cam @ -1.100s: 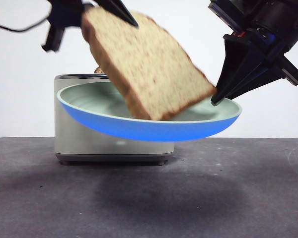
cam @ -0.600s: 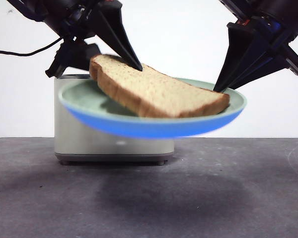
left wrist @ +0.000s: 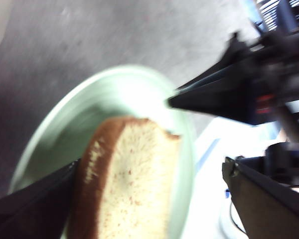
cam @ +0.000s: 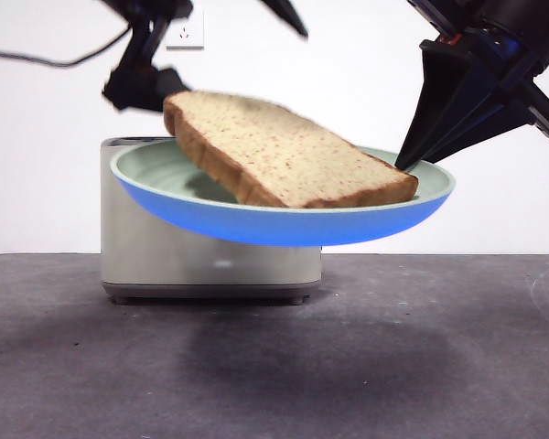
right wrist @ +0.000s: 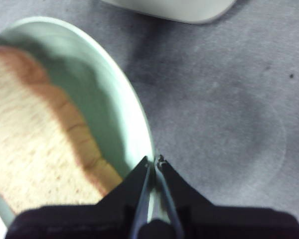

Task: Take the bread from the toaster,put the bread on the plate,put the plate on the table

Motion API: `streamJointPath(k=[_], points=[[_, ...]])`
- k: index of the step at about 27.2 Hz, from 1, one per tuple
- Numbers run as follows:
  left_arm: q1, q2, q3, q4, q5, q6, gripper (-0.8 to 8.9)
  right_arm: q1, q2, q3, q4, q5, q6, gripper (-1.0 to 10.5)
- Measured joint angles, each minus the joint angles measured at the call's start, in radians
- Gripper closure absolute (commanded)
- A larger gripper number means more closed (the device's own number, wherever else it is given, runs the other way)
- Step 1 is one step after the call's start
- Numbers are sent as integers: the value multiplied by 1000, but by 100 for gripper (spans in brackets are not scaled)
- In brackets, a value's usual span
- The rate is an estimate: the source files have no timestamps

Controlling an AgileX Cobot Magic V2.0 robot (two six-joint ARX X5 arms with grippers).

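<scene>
The bread (cam: 284,155) lies flat in the mint green plate (cam: 284,224), its crust end inside the plate's left rim. My right gripper (cam: 407,165) is shut on the plate's right rim and holds it level in the air, above the table (cam: 348,366) and in front of the cream toaster (cam: 165,261). The right wrist view shows the closed jaws (right wrist: 154,162) pinching the rim (right wrist: 139,124), with the bread (right wrist: 30,144) beside them. My left gripper (cam: 215,46) is open and empty above the bread (left wrist: 129,184); the plate (left wrist: 119,89) lies below it.
The toaster's corner (right wrist: 174,7) stands on the table behind the plate. A white wall socket (cam: 185,27) is on the back wall. A cable hangs at the upper left (cam: 46,59). The plate's shadow falls on the table beneath it (cam: 320,357).
The bread went from steeply tilted in the left gripper to lying on the plate. The left gripper let go. The right gripper kept holding the plate, which levelled slightly.
</scene>
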Motion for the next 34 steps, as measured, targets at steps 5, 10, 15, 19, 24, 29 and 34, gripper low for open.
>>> streamJointPath(k=[5, 10, 15, 19, 24, 29, 34], points=[[0, -8, 159, -141, -1, 62, 343, -51, 0, 1, -18, 6, -2, 963], [0, -8, 287, -294, -4, 153, 343, -130, 0, 2, -43, 6, -21, 963], [0, -47, 312, -367, -69, 220, 343, -206, 24, 2, -64, 5, -57, 963], [0, -114, 313, -372, -114, 238, 343, -266, 85, 2, -63, 6, -84, 963], [0, -210, 313, -375, -159, 246, 343, -307, 185, 3, -42, 6, -116, 963], [0, -300, 313, -393, -212, 246, 343, -320, 274, 3, -6, 7, -132, 963], [0, -367, 313, -425, -251, 249, 343, -320, 346, 5, 4, 6, -136, 963]])
